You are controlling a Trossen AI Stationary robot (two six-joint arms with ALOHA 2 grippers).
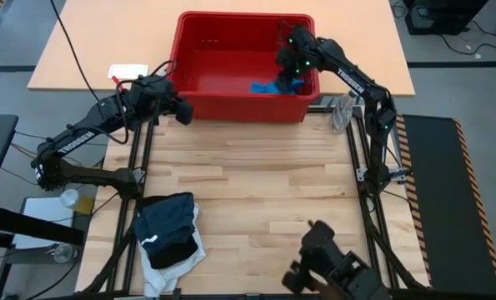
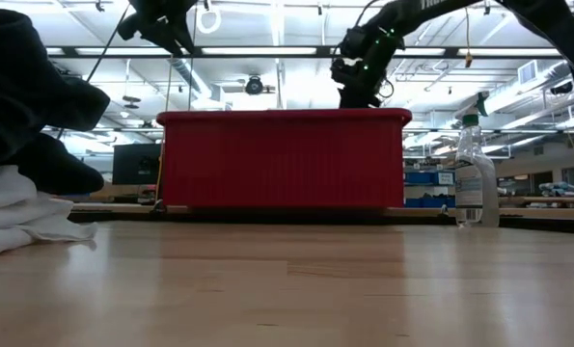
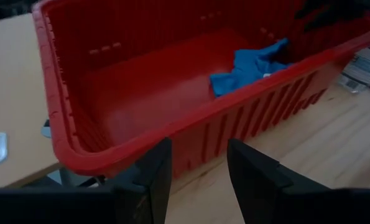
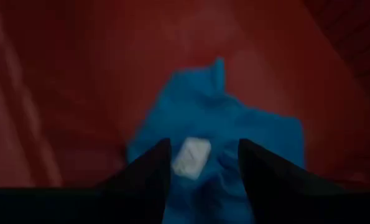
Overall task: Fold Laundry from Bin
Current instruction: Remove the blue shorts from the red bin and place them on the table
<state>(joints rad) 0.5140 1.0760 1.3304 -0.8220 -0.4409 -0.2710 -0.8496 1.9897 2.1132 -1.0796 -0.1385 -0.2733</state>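
Across the far end of the table [image 1: 256, 179] sits the red bin [image 1: 231, 107], its long wall facing the open wood. Only 1 garment shows inside it: the small bright blue one [image 1: 273, 87], lying crumpled in the corner on the right arm's side. The rest of the bin floor is bare red plastic. Between the bin and the near edge, the middle of the table is open wood. Near the near-left corner lies a heap of laundry [image 1: 171, 237]: dark navy on top, black beneath, white under that, spilling toward the table's edge. A clear spray bottle [image 2: 475, 178] stands just beside the bin's right end.

The right arm reaches over the bin's rim with its wrist bent downward, and the right gripper [image 4: 202, 163] hangs above the blue garment with its fingers spread apart, holding nothing. A white tag [image 4: 191, 155] on the cloth shows between them.

The left gripper [image 3: 197, 168] hovers outside the bin's near-left corner, fingers parted and empty, pointing at the rim.
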